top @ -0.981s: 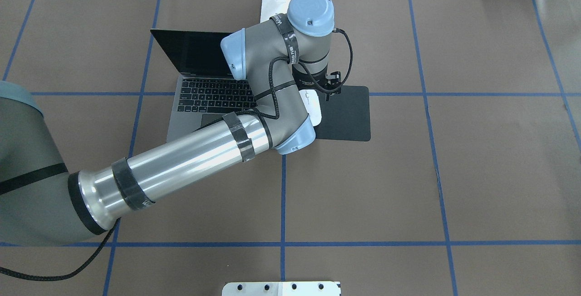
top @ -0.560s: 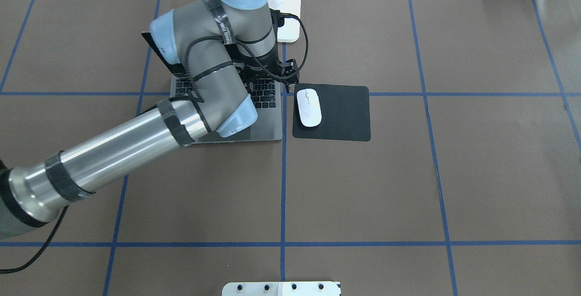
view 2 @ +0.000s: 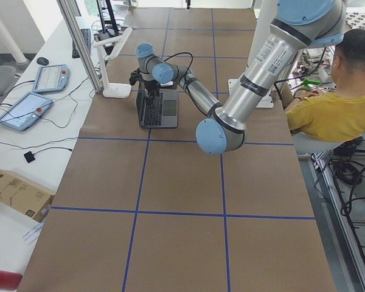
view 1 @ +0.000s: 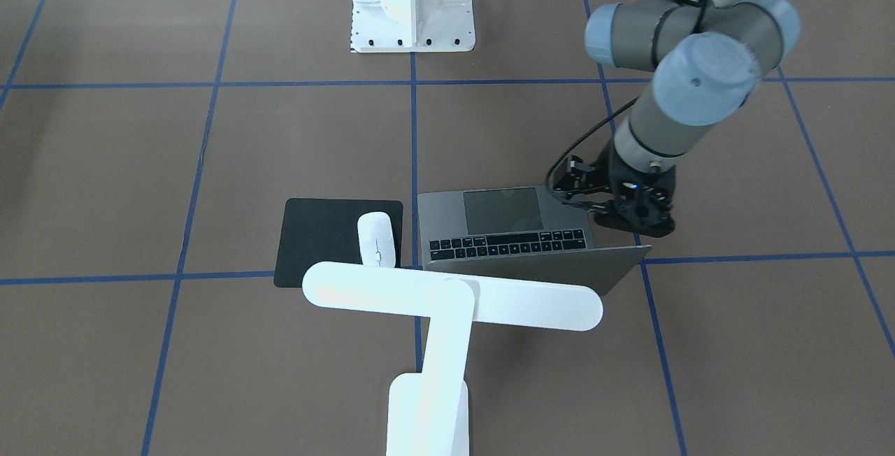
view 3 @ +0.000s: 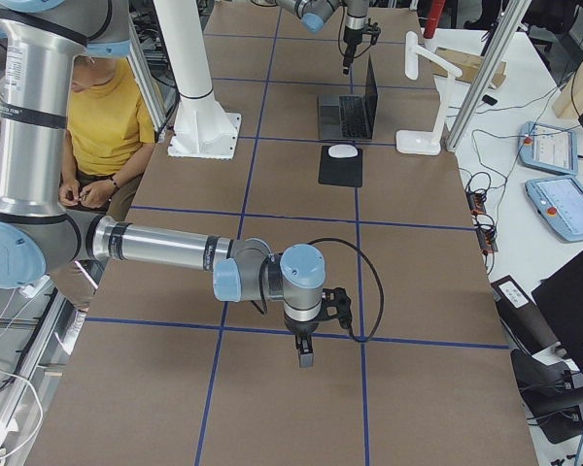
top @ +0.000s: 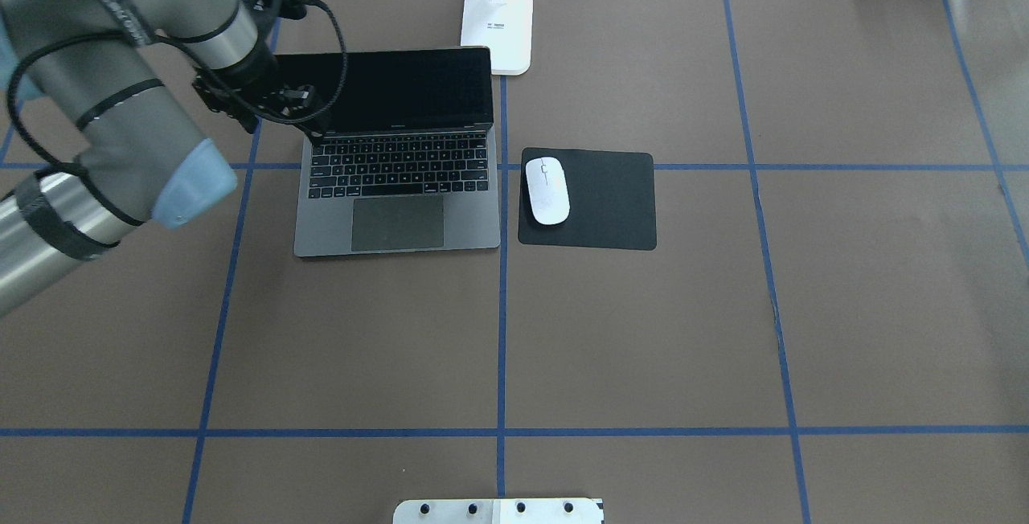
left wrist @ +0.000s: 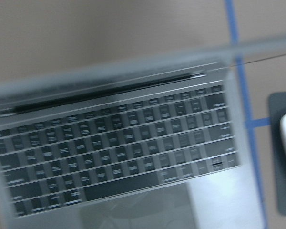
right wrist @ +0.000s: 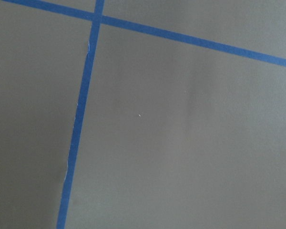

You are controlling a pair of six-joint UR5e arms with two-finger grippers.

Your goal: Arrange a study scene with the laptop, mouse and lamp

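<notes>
The laptop (top: 398, 186) stands open on the brown table, its keyboard (left wrist: 114, 152) filling the blurred left wrist view. The white mouse (top: 547, 190) lies on the left part of a black pad (top: 611, 202) just right of the laptop. Behind them stands the lamp (view 1: 454, 298), its base (top: 497, 30) at the table's far edge. My left gripper (view 1: 635, 222) hangs above the laptop's left side, near the screen's left edge (top: 277, 110); I cannot tell its state. My right gripper (view 3: 304, 354) points down over bare table far from these things; I cannot tell its state.
A white bolted pedestal (view 1: 411, 1) stands at the robot's side of the table. A person in a yellow shirt (view 2: 334, 103) sits beside the table. A side bench holds tablets (view 2: 24, 109) and cables. Blue tape lines (right wrist: 81, 119) grid the table.
The left arm has swung from above the mouse pad leftward across the laptop to its left rear corner. Laptop, mouse and lamp base are now uncovered and have not moved.
</notes>
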